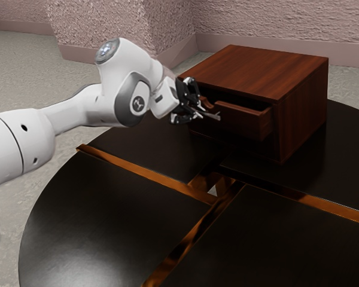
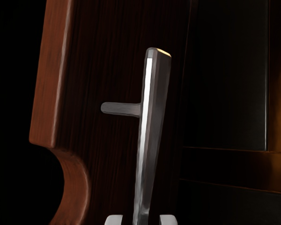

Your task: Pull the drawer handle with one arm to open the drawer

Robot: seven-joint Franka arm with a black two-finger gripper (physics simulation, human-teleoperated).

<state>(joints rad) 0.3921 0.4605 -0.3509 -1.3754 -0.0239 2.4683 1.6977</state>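
A dark wooden cabinet [image 1: 269, 75] stands on the round table [image 1: 137, 209] toward the exterior view's right. Its drawer [image 1: 244, 121] juts a short way out of the cabinet's front, leaving a dark gap above it. My black gripper [image 1: 198, 110] sits at the drawer's front, open around the metal bar handle [image 1: 210, 113]. In the wrist view the handle [image 2: 151, 140] runs as a long grey bar away from my hand, held off the drawer front [image 2: 107, 70] by a short post. Two pale fingertips [image 2: 115, 219] flank the bar's near end.
The dark table has copper-coloured inlay strips [image 1: 185, 191] crossing near its middle. A pink textured wall [image 1: 275, 18] and a grey floor lie behind. My white arm [image 1: 60, 119] reaches in from the exterior view's left, above the table's edge.
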